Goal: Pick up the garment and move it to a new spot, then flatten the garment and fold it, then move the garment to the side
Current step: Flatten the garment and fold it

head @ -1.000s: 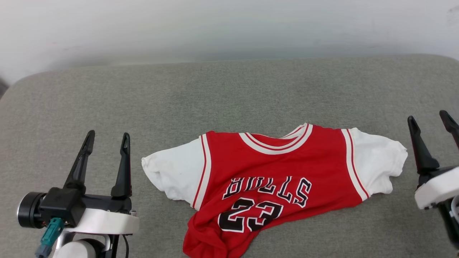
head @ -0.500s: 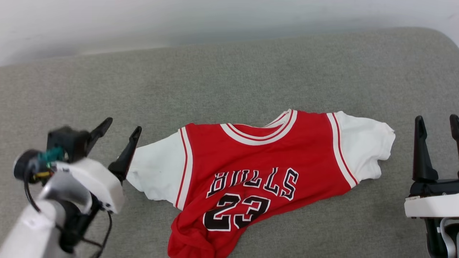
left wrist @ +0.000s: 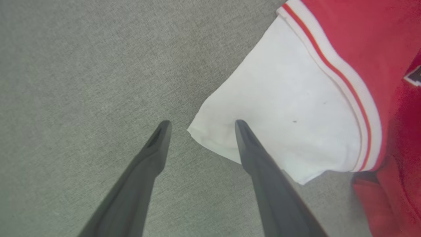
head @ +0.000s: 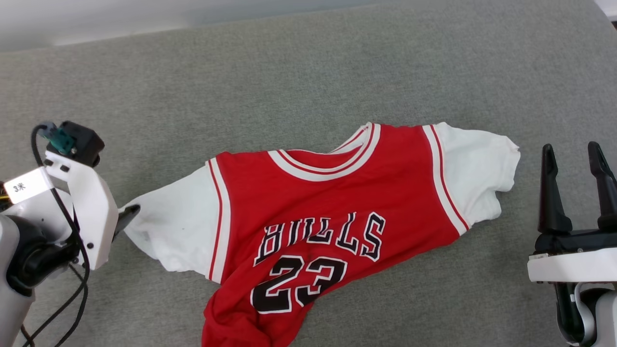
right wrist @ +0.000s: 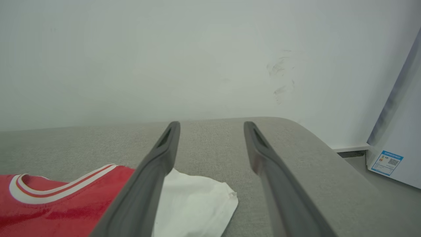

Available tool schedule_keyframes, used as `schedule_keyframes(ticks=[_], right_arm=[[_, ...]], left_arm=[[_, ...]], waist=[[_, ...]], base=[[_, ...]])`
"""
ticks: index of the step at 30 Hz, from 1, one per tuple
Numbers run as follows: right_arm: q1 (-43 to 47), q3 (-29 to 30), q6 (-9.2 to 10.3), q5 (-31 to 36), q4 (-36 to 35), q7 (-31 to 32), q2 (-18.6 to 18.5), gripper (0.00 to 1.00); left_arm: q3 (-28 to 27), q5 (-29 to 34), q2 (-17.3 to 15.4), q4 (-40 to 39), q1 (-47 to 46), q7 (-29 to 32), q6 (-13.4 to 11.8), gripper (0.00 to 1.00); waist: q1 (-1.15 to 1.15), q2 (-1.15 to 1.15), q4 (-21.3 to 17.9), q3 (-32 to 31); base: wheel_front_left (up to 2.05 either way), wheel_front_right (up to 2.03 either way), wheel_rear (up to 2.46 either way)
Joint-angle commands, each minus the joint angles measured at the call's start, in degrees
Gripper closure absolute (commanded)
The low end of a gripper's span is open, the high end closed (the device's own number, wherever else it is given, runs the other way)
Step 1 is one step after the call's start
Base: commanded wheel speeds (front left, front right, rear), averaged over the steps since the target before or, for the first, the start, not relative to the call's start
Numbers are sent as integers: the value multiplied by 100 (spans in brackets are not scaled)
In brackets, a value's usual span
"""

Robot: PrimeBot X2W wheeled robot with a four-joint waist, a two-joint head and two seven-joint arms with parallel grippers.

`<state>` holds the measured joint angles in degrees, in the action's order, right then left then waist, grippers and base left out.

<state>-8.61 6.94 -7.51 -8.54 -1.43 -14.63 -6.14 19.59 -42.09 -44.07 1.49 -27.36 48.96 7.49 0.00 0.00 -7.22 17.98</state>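
Item 1: grey padded surface (head: 308, 72), fabric-covered with rounded far corners, set against a pale wall (right wrist: 164, 49) bearing a few faint scuffs. Item 2: garment (head: 328, 202), red jersey T-shirt with white short sleeves, lying front up near the middle of the surface, collar towards the wall, black lettering "BULLS" and the number 23 facing up; the upper body is fairly flat, the lower hem bunched and wrinkled at the near edge (it runs off the bottom of the head view). Item 3: white cabinet (right wrist: 399, 141) standing beyond the surface's right end, with a small blue sticker (right wrist: 384, 162). Item 4: right gripper (head: 570, 146), fingers spread apart, holding nothing, poised over bare grey fabric beside the right sleeve and clear of it. Item 5: left gripper (left wrist: 202, 122), fingers spread wide and holding nothing, straddling the outer corner of the left sleeve, one tip over the white cloth and the other over the grey surface; whether either tip touches the fabric cannot be told. Item 6: white tag (head: 21, 185) on the left arm, printed "3米". Item 7: teal plug (head: 60, 140) at the left wrist with a black cable. Item 8: tiny dark speck (left wrist: 294, 121) on the left sleeve.
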Motion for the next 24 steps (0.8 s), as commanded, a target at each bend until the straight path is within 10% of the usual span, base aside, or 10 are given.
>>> schedule_keyframes(ticks=[1,15,16,17,18,24], right_arm=[[-72,19,4,43,55,-35,45,0],[-171,-96,4,38,141,-56,47,0],[-178,-94,4,49,133,-56,44,0],[-182,-96,4,61,126,-57,37,0],[-180,-100,4,80,125,-57,25,0],[-72,-113,4,140,257,-42,-99,0]], left_arm=[[100,-13,-79,90,-18,123,-8,0],[709,-15,-91,735,239,316,-8,0],[767,-41,-76,757,266,327,-7,29],[803,-78,-45,765,285,297,-7,82],[851,-109,-9,725,285,229,-5,100],[764,76,-47,752,153,-619,-5,100]], waist=[[0,0,-102,114],[0,0,-275,372],[0,0,-274,379],[0,0,-270,385],[0,0,-262,384],[0,0,-136,174]], base=[[0,0,0],[0,0,0],[0,0,0],[0,0,0],[0,0,0],[0,0,0]])
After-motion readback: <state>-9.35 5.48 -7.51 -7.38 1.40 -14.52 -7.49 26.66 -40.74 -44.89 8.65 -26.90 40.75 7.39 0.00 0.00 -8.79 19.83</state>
